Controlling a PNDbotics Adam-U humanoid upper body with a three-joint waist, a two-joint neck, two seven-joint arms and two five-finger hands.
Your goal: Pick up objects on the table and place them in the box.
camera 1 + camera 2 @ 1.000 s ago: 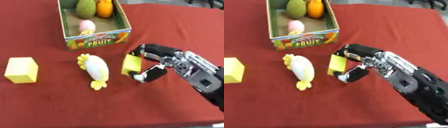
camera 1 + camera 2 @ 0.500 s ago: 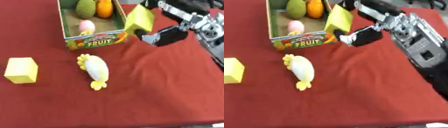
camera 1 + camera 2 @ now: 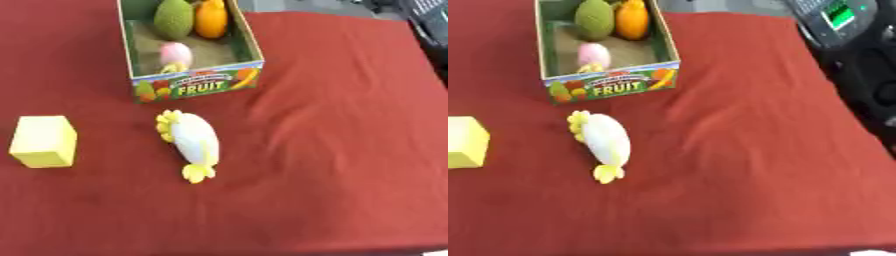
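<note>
A red cloth-covered table (image 3: 332, 150) is shown from above. At its far left, a cardboard box (image 3: 194, 86) printed with the word FRUIT stands upright with its top open. Inside it are seen a green rounded fruit (image 3: 173, 19) and an orange fruit (image 3: 211, 18) side by side at the far end, and a pink rounded item (image 3: 175, 53) nearer the front wall, with something small and yellow just in front of it. On the cloth just in front of the box lies a white oblong toy with yellow frilled ends (image 3: 193, 144), set lengthwise, apart from the box. Well to its left, near the table's left edge, a yellow block (image 3: 43, 141) rests on the cloth. Neither hand is shown in either view, so the state of the fingers cannot be told. Dark equipment with a small green lit panel (image 3: 840, 16) is seen beyond the table's far right corner.
</note>
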